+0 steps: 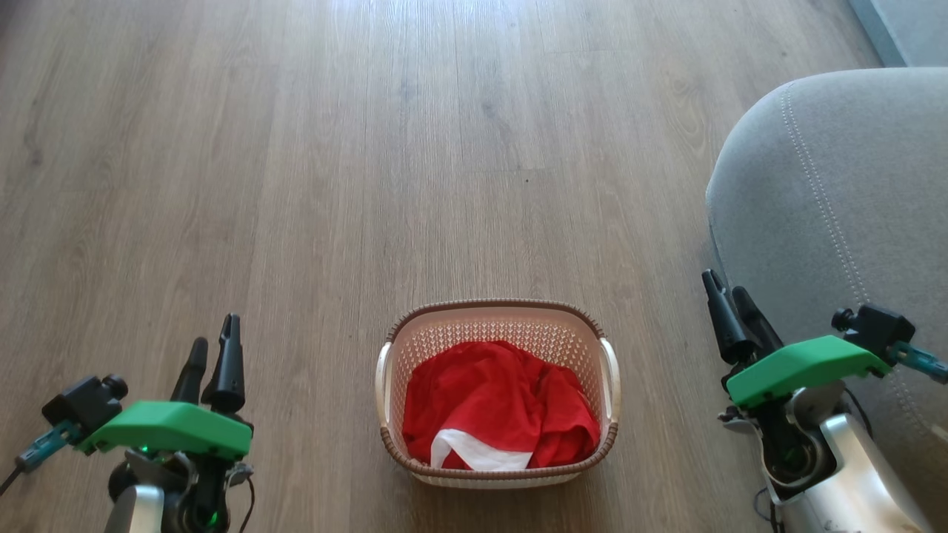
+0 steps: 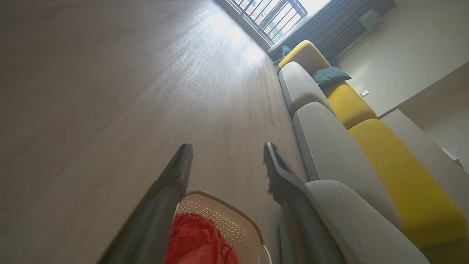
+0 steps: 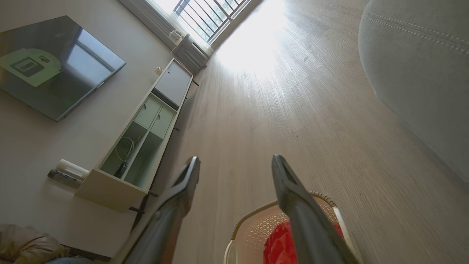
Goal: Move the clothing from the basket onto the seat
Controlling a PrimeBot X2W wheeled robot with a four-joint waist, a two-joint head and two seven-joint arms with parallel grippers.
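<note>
On the wooden floor [image 1: 370, 148], one basket [image 1: 495, 305] sits midway between two end effectors, probably so that either can reach it. One crumpled red clothing [image 1: 496, 400] item lies inside. The left end effector [image 1: 215, 331] and the right end effector [image 1: 726, 283] hover with fingers spread, holding nothing. One grey seat [image 1: 829, 192] stands beside the right end effector, handy for the drop-off.

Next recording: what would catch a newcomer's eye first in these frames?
The bright red clothing with its white patch stands out most, bunched inside the cream basket on the wooden floor, low in the middle of the head view. On the robot's right the big grey seat bulges in. The left gripper and right gripper hang either side of the basket, fingers open and holding nothing.
</note>
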